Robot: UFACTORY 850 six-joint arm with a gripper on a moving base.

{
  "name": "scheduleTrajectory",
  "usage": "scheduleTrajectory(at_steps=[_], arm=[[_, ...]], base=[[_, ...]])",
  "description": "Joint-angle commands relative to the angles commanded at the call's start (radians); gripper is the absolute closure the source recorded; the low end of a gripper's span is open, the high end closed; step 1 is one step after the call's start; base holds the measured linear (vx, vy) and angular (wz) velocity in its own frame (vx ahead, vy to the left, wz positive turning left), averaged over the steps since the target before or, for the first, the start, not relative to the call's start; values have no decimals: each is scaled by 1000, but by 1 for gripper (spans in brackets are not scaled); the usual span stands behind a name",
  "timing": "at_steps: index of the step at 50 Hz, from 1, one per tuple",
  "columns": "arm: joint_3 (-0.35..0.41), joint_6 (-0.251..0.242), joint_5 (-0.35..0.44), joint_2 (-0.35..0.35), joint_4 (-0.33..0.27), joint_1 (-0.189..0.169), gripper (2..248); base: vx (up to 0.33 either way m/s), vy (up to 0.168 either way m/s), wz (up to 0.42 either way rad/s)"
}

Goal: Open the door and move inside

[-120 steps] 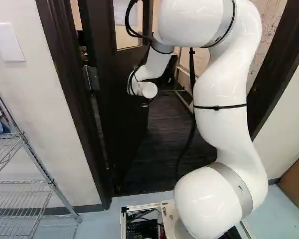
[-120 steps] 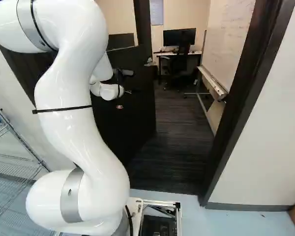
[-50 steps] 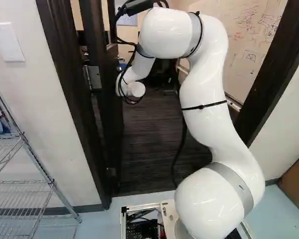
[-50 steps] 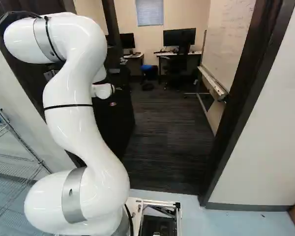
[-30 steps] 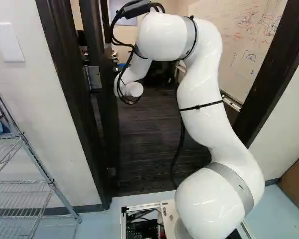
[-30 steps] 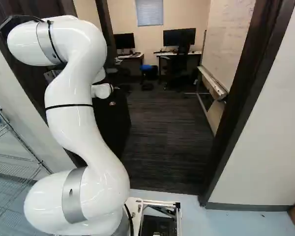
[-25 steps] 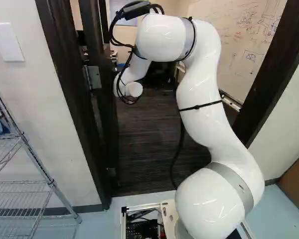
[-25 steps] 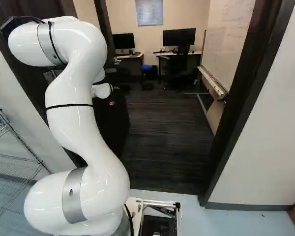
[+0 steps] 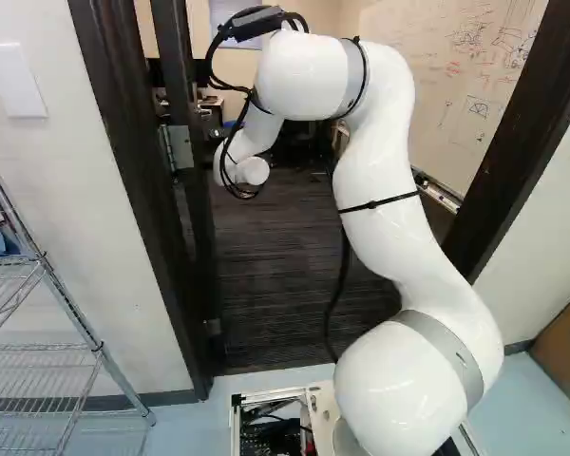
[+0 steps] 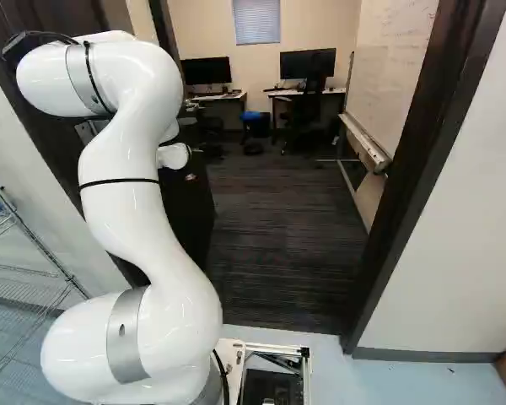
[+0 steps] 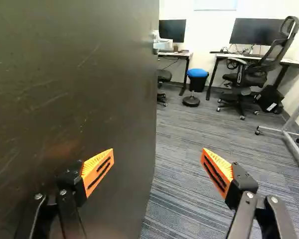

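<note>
One wire rack [image 9: 38,351] is standing at the left of your left base view, below a pale wall plate [image 9: 14,81]. Next, the dark door frame [image 9: 138,209] is carrying a metal hinge [image 9: 180,147], and the door [image 11: 79,74] is standing open into the room. Your tool [image 11: 158,151] is reaching in at the door's inner portion, its fingers spreading wide apart: one is showing before the door's face, the other over the carpet [image 11: 179,199]. I cannot tell whether either is touching the door. Farther in, two tables [image 11: 224,57] are holding monitors near an office chair [image 11: 249,77]. Your arm [image 9: 389,228] is rising in the doorway, a whiteboard [image 9: 456,104] is standing behind it, and a brown box [image 9: 562,342] is sitting at far right.
</note>
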Motion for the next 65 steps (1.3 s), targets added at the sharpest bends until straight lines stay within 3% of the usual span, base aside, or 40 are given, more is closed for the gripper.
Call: scheduleTrajectory(at_steps=[15,65], arm=[[14,0,0,10,0,-14,3],[146,0,0,109,0,-125,3]], base=[[0,0,0],[0,0,0]])
